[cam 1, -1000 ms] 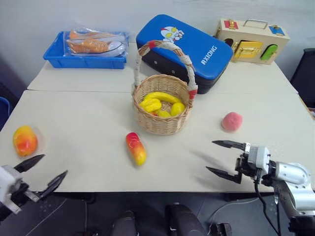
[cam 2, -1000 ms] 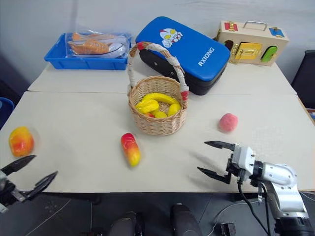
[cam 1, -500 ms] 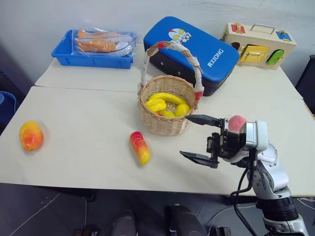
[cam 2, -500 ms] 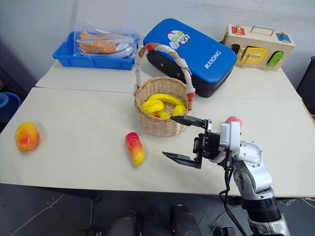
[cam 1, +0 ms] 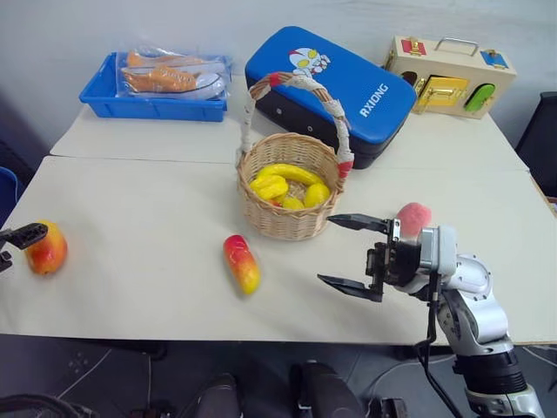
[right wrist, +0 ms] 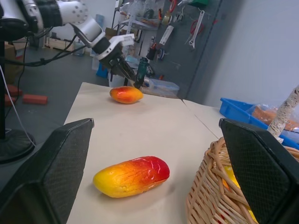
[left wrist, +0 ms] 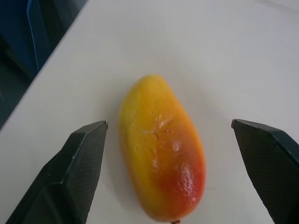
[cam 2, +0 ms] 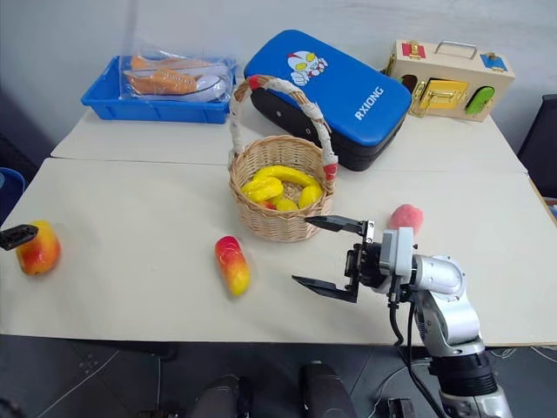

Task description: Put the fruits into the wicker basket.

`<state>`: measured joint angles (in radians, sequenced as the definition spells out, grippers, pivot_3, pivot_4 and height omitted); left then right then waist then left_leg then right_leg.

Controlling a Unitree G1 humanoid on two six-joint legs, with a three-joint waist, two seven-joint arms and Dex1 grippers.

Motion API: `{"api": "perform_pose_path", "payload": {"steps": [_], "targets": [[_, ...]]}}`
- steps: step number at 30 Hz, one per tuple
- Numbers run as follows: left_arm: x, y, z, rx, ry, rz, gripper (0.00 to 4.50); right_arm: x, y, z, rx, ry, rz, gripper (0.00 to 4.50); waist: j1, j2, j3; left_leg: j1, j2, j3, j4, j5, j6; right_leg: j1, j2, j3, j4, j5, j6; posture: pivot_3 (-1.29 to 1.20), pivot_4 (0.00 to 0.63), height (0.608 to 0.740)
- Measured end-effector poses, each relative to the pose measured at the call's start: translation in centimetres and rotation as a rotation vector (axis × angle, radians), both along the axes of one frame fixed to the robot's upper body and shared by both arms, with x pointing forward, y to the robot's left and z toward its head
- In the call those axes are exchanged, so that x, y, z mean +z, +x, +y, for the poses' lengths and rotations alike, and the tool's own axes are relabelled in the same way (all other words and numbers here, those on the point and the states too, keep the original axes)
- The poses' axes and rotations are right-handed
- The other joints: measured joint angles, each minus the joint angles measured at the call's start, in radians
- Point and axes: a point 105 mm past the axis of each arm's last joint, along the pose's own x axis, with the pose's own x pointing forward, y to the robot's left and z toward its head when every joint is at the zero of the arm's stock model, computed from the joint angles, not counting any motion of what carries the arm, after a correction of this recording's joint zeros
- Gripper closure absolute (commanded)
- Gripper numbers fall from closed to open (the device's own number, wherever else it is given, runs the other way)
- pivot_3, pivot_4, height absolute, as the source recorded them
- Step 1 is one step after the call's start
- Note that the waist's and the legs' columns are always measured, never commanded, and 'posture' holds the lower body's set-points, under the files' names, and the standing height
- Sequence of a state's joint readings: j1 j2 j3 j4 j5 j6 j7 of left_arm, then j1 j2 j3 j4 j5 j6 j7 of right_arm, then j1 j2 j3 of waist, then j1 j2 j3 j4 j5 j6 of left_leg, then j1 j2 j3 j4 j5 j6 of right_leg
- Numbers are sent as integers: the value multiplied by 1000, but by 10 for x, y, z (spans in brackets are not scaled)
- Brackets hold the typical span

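1. I am working on getting three fruits into the wicker basket [cam 1: 290, 187], which is sitting near the middle of the tabletop [cam 1: 148, 226], just in front of the seam between the two boards. It is already holding some yellow banana-like fruits [cam 1: 287, 184].

2. I am bringing my left gripper [left wrist: 175, 175] over the round mango [cam 1: 46, 250], which is lying close to the table's left edge. In the left wrist view the two fingers are standing wide apart with the mango between them and not touching either one, so nothing is gripped yet. I judge this to be the line-up for a pinch across its narrow width.

3. The long mango [cam 1: 242, 263] is lying toward the front edge, left of the basket and clear of it, with bare table all around it.

4. I am holding my right gripper [cam 1: 350, 255] spread open and empty above the table, in front of and to the right of the basket, pointing left toward the long mango. That pose looks like a ready stance for that fruit.

5. The peach [cam 1: 413, 216] is resting right of the basket, just behind my right wrist, so I will need to avoid knocking it toward the right edge.

6. A blue tray [cam 1: 152, 106], a blue case [cam 1: 335, 85] and a wooden box [cam 1: 448, 74] are sitting along the back edge, out of my way.
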<state>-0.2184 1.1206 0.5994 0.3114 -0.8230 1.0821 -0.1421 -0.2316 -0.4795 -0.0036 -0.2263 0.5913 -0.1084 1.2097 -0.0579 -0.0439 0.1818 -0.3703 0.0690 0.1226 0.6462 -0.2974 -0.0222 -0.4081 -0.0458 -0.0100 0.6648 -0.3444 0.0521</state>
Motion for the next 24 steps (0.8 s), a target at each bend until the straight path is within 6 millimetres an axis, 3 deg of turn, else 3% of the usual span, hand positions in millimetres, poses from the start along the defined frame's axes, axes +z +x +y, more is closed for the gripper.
{"api": "perform_pose_path", "payload": {"steps": [7, 12, 17, 18, 20, 22, 24], "targets": [[-35, 14, -1, 3, -72, 125, 32, 0, 3, 1, -34, 19, 8, 0, 5, 0, 0, -2, 0, 1, 2, 1, -1, -2, 0, -1, 1, 0, 0, 0, 150, 740], [-37, 22, 3, -2, -82, 69, 1159, -1, 4, 0, -49, 25, 27, 0, 10, -1, 0, 0, 0, 0, 2, 3, -2, -2, -1, -2, 5, 0, 0, 0, 150, 740], [-32, 24, 2, -73, -22, 14, 1270, -2, 3, 0, -63, 23, 34, 0, 11, -1, 0, 0, 0, 0, 2, 4, -2, -2, -2, -2, 7, 0, 0, 0, 150, 740], [-22, 29, -6, -154, 24, -65, 1270, -2, 3, -2, -80, 19, 33, 0, 12, -1, 0, -1, 0, -1, 1, 3, -2, -3, -2, -3, 7, 0, 0, 0, 150, 740], [9, 37, -42, -397, 128, -259, 1270, -4, 5, -10, -136, 10, 40, 0, 16, -2, -1, -2, 0, -2, 1, 3, -3, -3, -3, -4, 6, 0, 0, 0, 150, 740], [43, 39, -94, -685, 202, -444, 1270, -1, 11, -26, -237, 23, 33, 0, 32, -2, -1, -2, -1, -3, 1, 3, -2, -1, -5, -6, 2, 0, 0, 0, 150, 740], [64, 34, -153, -990, 256, -546, 1270, 4, 17, -46, -365, 47, 21, 0, 42, 0, -1, -2, -4, -3, 1, 3, 0, 1, -7, -7, -1, 0, 0, 0, 150, 740]]}}
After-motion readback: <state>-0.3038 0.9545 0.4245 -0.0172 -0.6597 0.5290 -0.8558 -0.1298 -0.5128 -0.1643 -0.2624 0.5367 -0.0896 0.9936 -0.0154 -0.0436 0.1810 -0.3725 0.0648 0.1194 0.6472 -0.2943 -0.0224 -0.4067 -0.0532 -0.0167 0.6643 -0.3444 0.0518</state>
